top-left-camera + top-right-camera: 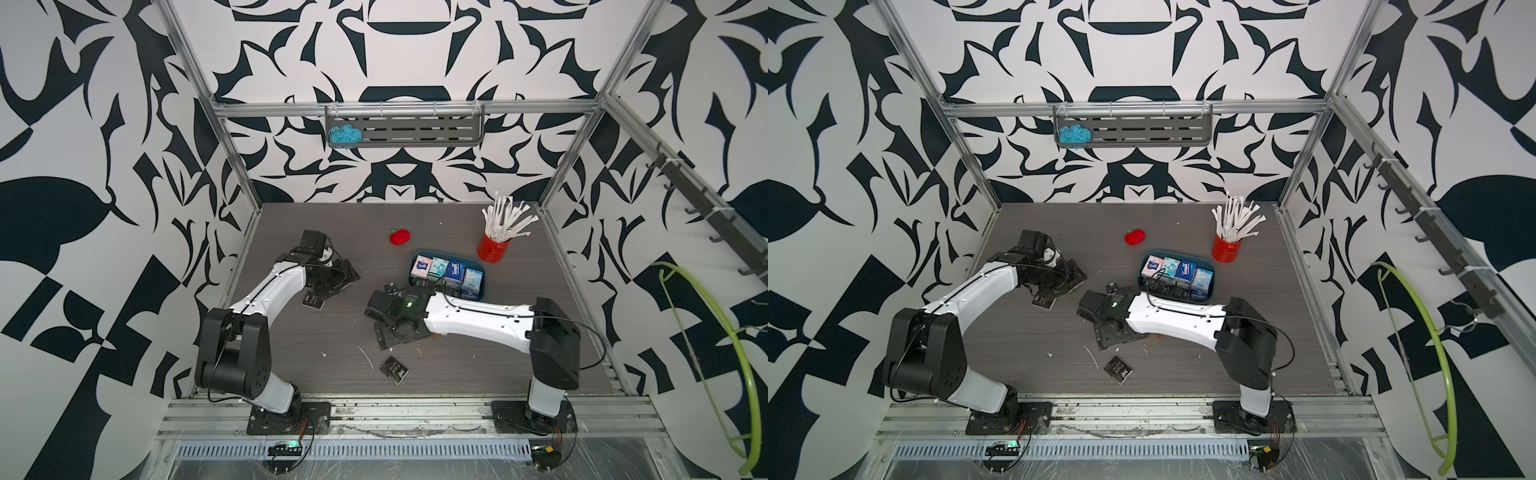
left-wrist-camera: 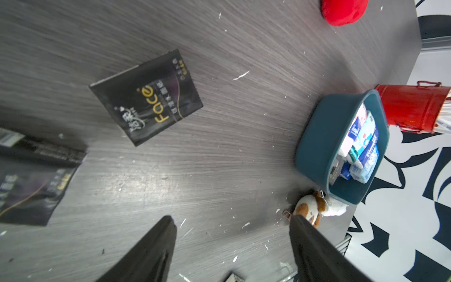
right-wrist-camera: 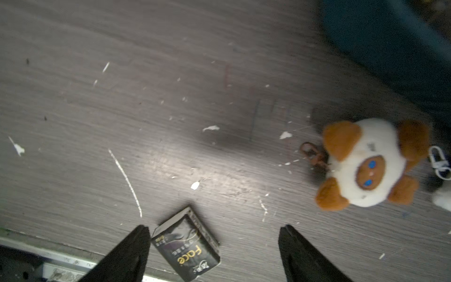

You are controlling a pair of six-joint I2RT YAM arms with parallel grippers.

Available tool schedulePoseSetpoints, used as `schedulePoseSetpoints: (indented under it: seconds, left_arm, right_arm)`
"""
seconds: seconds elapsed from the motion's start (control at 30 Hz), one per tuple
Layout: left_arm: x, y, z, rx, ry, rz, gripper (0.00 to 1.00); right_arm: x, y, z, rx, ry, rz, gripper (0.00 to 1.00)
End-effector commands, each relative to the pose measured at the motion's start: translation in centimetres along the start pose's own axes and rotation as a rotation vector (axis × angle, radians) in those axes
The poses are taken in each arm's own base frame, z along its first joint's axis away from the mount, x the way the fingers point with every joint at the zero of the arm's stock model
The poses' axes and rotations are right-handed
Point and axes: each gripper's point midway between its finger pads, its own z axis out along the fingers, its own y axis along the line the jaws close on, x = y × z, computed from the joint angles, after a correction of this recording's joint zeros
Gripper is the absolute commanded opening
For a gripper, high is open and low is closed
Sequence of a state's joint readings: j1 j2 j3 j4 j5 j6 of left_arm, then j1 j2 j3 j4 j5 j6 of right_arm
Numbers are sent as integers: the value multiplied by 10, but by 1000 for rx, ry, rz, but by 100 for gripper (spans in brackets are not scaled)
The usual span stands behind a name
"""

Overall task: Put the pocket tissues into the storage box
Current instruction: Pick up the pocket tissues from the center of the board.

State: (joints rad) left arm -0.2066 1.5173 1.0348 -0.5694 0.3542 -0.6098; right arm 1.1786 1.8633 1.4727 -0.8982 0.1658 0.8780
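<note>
Down at the front edge, we have a black pack (image 1: 394,370) lying flat on the table (image 1: 519,353), alone. Just behind it sits the right gripper (image 3: 213,228). Its jaws are spread wide with nothing between them, and in the wrist view that same pack lies on the wood close to one fingertip (image 3: 142,230), not clamped. Off to the side, the brown-and-white plush toy (image 3: 366,163) lies face up with its key clip out.

Moving across, the left gripper (image 2: 231,217) is low over the table, also well open and carrying nothing. Ahead of it lies a black Face pack (image 2: 146,97), flat and apart from the fingers. One more dark pack lies at the edge of the wrist view.

Further back sits the storage box (image 1: 417,257), with the right arm crossing over its near side. A row of coloured packs (image 1: 456,272) stands upright along its far wall: pink, teal, dark blue and light blue. In front of them are darker ones, partly hidden.

Just behind the box stands the red cup (image 1: 493,247) full of white sticks, with a red plush toy (image 1: 400,237) out on open table. On the back rail, a grey shelf (image 1: 436,135) holds a blue tangle (image 1: 344,136).
</note>
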Motion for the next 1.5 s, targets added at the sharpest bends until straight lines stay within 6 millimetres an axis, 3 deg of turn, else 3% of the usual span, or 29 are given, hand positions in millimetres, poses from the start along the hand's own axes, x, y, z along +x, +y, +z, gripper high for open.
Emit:
schedulePoseSetpoints:
  seconds: [0.0, 0.13, 0.23, 0.33, 0.5, 0.73, 0.97, 1.1, 1.3, 1.47]
  left_arm:
    - [7, 2, -6, 13, 7, 9, 80]
    - [7, 4, -8, 11, -8, 7, 80]
    - [8, 9, -10, 4, -17, 1, 80]
    - [7, 16, -14, 2, -29, -19, 80]
    - [7, 27, -24, -2, -54, -49, 80]
    - [10, 33, -33, -20, -80, -50, 80]
    - [10, 32, -36, -18, -92, -55, 80]
    - [9, 30, -39, -17, -98, -52, 80]
    - [8, 31, -42, -26, -108, -49, 81]
    - [7, 30, -42, -27, -109, -49, 81]
  right_arm:
    - [14, 10, -8, 65, 18, -40, 90]
    - [42, 37, -2, 39, 86, -111, 91]
    - [57, 45, 4, 20, 119, -141, 90]
    - [69, 49, 12, -10, 153, -164, 89]
    - [81, 35, 22, 22, 184, -193, 88]
    - [84, 22, 32, 67, 201, -249, 86]
    - [70, 5, 42, 116, 182, -287, 82]
    - [59, 4, 45, 84, 171, -307, 67]
    - [60, 14, 48, 25, 181, -358, 47]
    - [63, 15, 51, 2, 191, -362, 40]
